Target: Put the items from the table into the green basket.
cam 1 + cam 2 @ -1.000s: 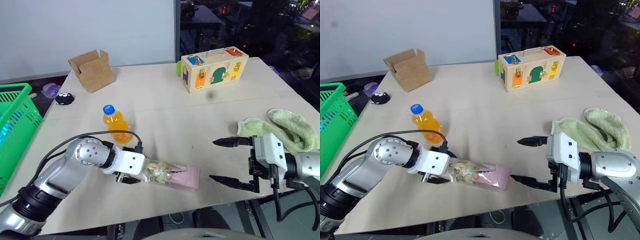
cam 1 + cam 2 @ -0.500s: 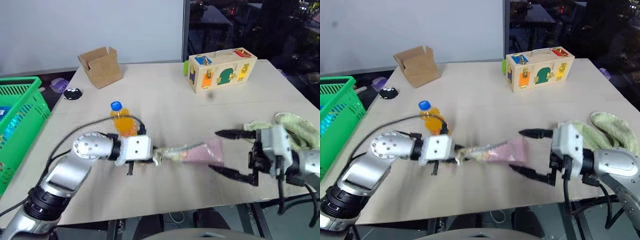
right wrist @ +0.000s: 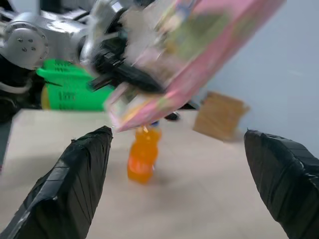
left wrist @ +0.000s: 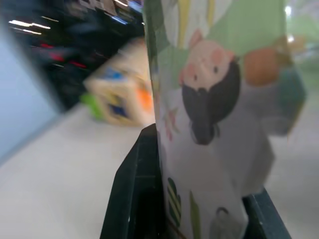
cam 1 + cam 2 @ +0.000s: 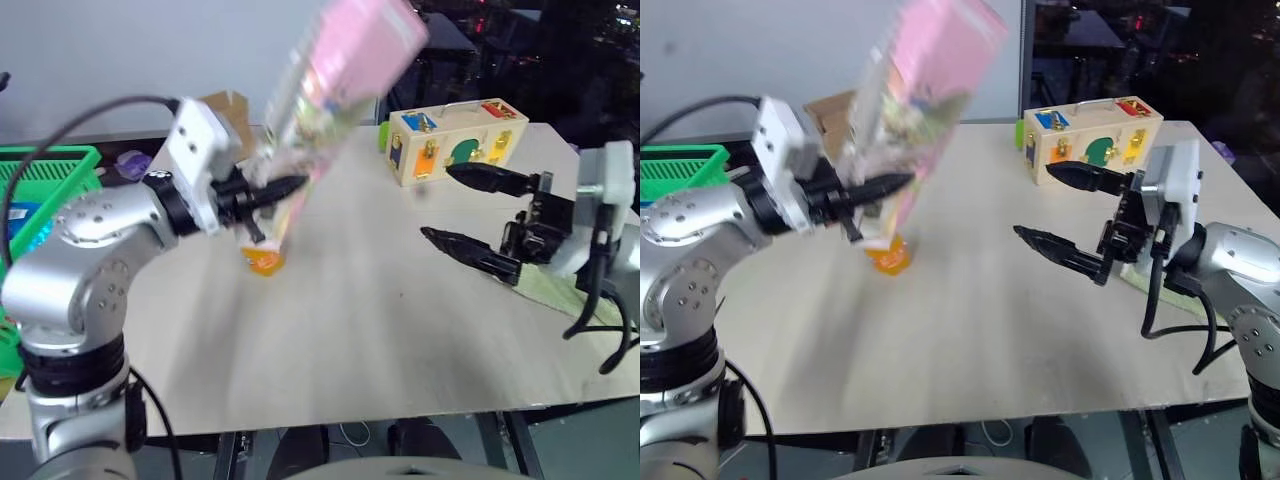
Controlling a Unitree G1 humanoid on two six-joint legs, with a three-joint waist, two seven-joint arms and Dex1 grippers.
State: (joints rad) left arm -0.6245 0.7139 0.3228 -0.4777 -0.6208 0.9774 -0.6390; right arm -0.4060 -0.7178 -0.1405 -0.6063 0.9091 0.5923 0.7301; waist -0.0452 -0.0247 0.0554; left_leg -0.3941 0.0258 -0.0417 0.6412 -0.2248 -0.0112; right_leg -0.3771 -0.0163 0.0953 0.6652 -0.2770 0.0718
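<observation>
The left gripper (image 5: 262,192) is clamped on the lower end of the long pink-and-white printed carton (image 5: 335,70), which a second ago lay flat near the front edge of the large pale beige table (image 5: 380,330). It is now lifted clear of the tabletop and tilted steeply, its pink end high in the air. So the pick looks done, and what remains for this item, by my reading, is a swing to the robot's left toward the bright green lattice plastic basket (image 5: 45,170), which sits off the table's left side, well apart from the carton.

The small orange drink bottle (image 5: 887,255) stands on the table just below the raised carton, untouched.

The right gripper (image 5: 468,210) hovers over the right half of the table with its fingers spread wide, holding nothing. Beyond it stands a wooden latch box with coloured doors (image 5: 455,145).
</observation>
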